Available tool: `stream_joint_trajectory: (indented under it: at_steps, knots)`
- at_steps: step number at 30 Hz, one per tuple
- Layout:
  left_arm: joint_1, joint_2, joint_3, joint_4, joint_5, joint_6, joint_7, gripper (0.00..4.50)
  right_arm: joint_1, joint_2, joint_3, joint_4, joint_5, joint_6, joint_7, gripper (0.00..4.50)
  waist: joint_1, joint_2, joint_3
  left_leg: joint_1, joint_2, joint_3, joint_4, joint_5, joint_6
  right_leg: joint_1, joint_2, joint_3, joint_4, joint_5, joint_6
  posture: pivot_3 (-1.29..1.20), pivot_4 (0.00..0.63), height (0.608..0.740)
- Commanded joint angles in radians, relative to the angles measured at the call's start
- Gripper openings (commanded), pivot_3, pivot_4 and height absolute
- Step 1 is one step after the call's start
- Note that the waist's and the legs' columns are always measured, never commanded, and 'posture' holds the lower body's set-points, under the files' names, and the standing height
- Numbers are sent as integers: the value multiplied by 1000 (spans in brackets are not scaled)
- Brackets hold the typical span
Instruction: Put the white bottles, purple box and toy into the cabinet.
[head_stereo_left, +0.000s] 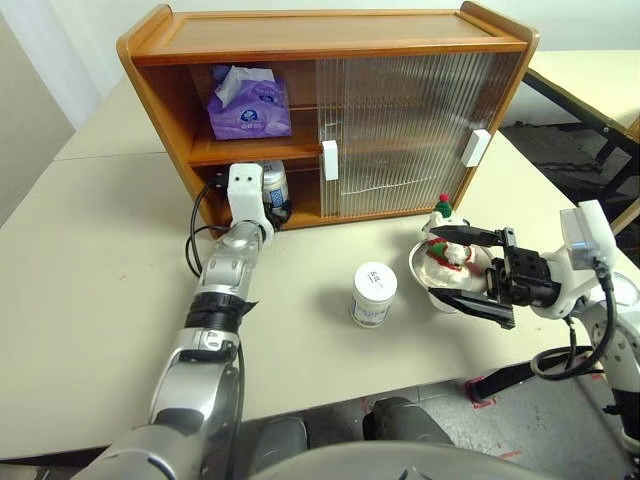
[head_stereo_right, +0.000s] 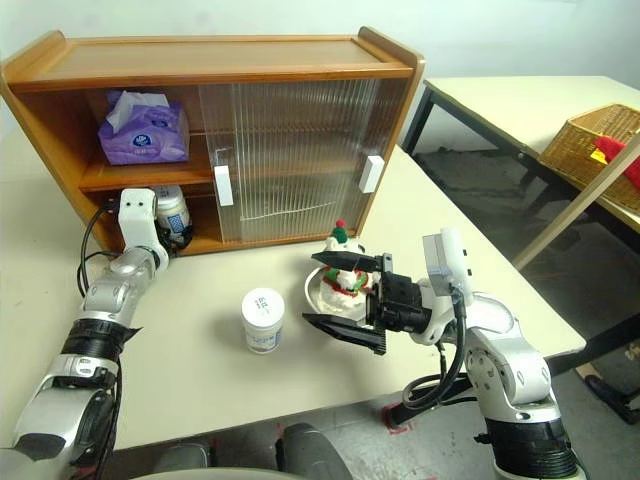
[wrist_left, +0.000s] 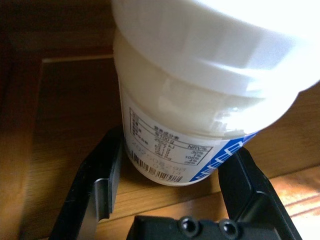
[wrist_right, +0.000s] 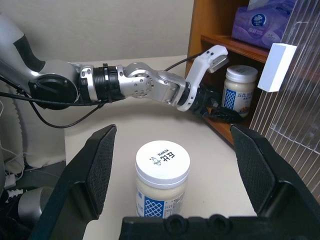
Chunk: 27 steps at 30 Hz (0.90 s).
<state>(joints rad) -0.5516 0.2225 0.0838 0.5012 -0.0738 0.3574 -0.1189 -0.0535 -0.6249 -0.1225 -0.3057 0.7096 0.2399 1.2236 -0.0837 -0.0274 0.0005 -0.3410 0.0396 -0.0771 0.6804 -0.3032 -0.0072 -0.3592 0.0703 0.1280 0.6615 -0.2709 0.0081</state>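
In the head views, the honey-coloured wooden cabinet (head_stereo_left: 330, 40) stands on the pale tabletop (head_stereo_left: 100, 260), its ribbed translucent doors slid right. The soft lavender purple box (head_stereo_left: 248, 105) lies on its shelf. The left tool (head_stereo_left: 268, 205) reaches into the cabinet's lower compartment, its black fingers on either side of a squat white bottle (head_stereo_left: 273, 185). A second white bottle (head_stereo_left: 374, 293) stands in front of the cabinet. Right of it, the plush toy (head_stereo_left: 446, 245) sits in a shiny dish, below the wide-spread fingers of the right tool (head_stereo_left: 470, 272).

The left wrist view shows the jar's printed label between that tool's fingers (wrist_left: 100, 185), on the cabinet's wooden floor; contact is unclear.

The right wrist view frames the free bottle's round lid (wrist_right: 162, 160) between broad, parted fingers.
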Motion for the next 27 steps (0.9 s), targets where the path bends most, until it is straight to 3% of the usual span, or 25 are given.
stream_joint_trajectory:
  at_steps: [1, 13, 17, 27]
  knots:
    - [-42, -2, 13, 50, 7, -39, 18, 3102, -3, -3, 9, -13, 2, 8, -4, 4500, 0, 0, 0, 0, 0, 0, 0, 0, 0, 0, 0, 0, 0, 0, 0, -146, 11, 740]
    - [-67, -35, 31, 124, -10, -64, 39, 3102, -7, -10, 2, -15, 5, 12, -6, 4500, 0, 0, 0, 1, -1, 0, 0, 0, 0, 1, 0, 0, -1, -2, 4, -151, 6, 740]
    - [-51, -44, 29, 102, -11, -45, 37, 4430, -8, -12, 1, -14, 6, 11, -3, 4500, 0, 0, 0, 1, -1, 0, 1, 1, 1, 2, 0, 0, -1, -3, 4, -150, 4, 740]
    - [81, -64, 13, -151, -10, 66, 46, 4471, -15, -12, 4, -1, 2, 6, 7, 4500, -2, 0, 0, 1, -1, 1, 1, 1, 1, 3, 0, 0, -1, -4, 5, -138, 3, 740]
